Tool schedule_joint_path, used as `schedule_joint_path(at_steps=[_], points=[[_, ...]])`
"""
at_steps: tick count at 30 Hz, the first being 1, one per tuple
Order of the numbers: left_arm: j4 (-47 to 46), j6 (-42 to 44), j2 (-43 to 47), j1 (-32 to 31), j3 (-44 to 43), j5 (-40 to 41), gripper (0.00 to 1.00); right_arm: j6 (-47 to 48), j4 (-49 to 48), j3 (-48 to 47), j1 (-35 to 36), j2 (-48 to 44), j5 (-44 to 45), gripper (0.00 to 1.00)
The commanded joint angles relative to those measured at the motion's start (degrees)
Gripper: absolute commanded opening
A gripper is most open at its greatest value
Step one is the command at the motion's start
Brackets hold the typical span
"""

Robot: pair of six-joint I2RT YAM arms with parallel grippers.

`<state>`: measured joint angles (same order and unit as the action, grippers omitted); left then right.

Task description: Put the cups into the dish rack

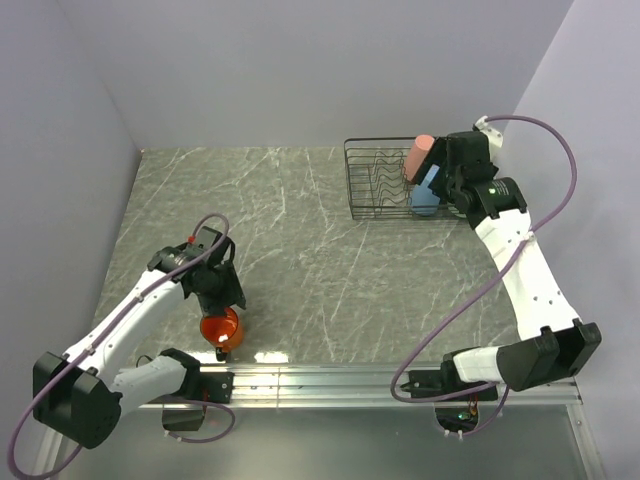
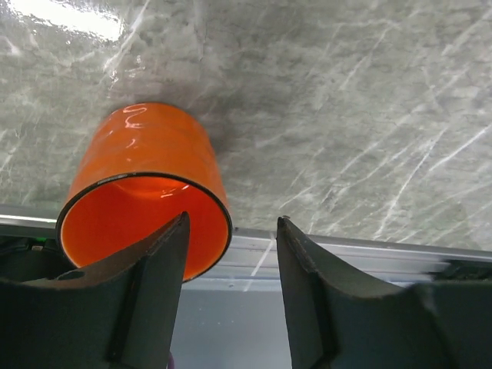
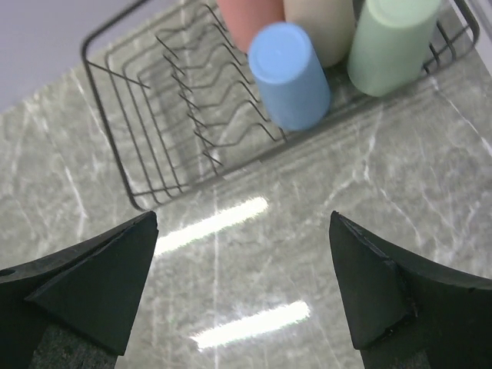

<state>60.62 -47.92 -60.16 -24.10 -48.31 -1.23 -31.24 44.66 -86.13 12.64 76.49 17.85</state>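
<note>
Pale walls close in a grey marbled desk (image 1: pixel 330 260), seen from above, with the dish rack (image 1: pixel 375 185) in its far right corner. The right end effector (image 1: pixel 448 172) hangs over the rack's right end, beside a salmon pink cup (image 1: pixel 419 158) and a light blue cup (image 1: pixel 428 195) that stand in the rack. At the desk's near edge, toward the left, the left end effector (image 1: pixel 228 338) is down at the orange mug (image 1: pixel 217 327). From the left wrist, the mug (image 2: pixel 146 154) is seen with its mouth toward the camera. One finger sits across that mouth and the other stands clear of the mug's wall, so the jaws are parted and not clamped on it. From the right wrist, the right end effector (image 3: pixel 244 219) is spread wide with only bare desk between its fingers. Ahead of it the rack (image 3: pixel 108 132) holds the blue cup (image 3: pixel 288 73) leaning bottom-up, with the pink cup and a beige cup behind it along the rack's far side and a pale green cup to its right.
</note>
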Motion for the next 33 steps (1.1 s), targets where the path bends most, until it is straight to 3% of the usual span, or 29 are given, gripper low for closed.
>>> schedule_joint_path(at_steps=[1, 5, 9, 11, 12, 15, 20, 23, 28, 30, 33], points=[[-2.2, -1.0, -2.1, -0.1, 0.8, 1.0, 0.54, 2.1, 1.1, 0.9, 0.1, -4.2, 1.5, 0.99], [-4.2, 0.2, -4.6, -0.1, 2.7, 1.1, 0.5, 3.2, 1.7, 3.4, 0.0, -7.8, 2.9, 0.99], [-6.7, 1.3, -7.4, -0.2, 4.8, 1.8, 0.31, 2.5, 3.1, 4.5, -0.2, -9.0, 2.6, 0.99], [-8.0, 2.0, -8.0, -0.2, 5.9, 1.7, 0.27, 2.5, 3.3, 4.5, -0.2, -9.2, 2.5, 1.0], [-8.2, 2.1, -8.6, -0.2, 6.0, 1.7, 0.17, 2.8, 3.3, 4.4, -0.2, -9.3, 2.4, 1.0], [-8.9, 2.5, -8.7, -0.2, 5.3, -0.3, 0.0, 3.4, 3.9, 3.3, -0.2, -8.7, 2.7, 0.99], [-10.3, 2.8, -7.7, -0.2, -1.1, -6.7, 0.0, 2.5, 4.1, 1.4, -0.2, -8.4, 0.4, 0.99], [-14.3, 2.0, -7.6, -0.2, -8.6, -13.7, 0.0, 1.9, 2.4, 1.5, -0.2, -8.2, -7.0, 0.99], [-25.3, -3.6, -11.3, 0.8, -21.6, -20.2, 0.0, 1.8, -8.3, 5.4, -0.2, -8.9, -31.0, 0.99], [-28.4, -8.6, -13.7, 2.6, -24.0, -23.7, 0.0, 1.1, -13.6, 7.2, -0.2, -9.2, -38.3, 1.0], [-40.5, -18.1, -15.0, 5.8, -25.0, -30.7, 0.0, -1.4, -20.6, 10.4, -0.1, -9.4, -49.9, 1.0]])
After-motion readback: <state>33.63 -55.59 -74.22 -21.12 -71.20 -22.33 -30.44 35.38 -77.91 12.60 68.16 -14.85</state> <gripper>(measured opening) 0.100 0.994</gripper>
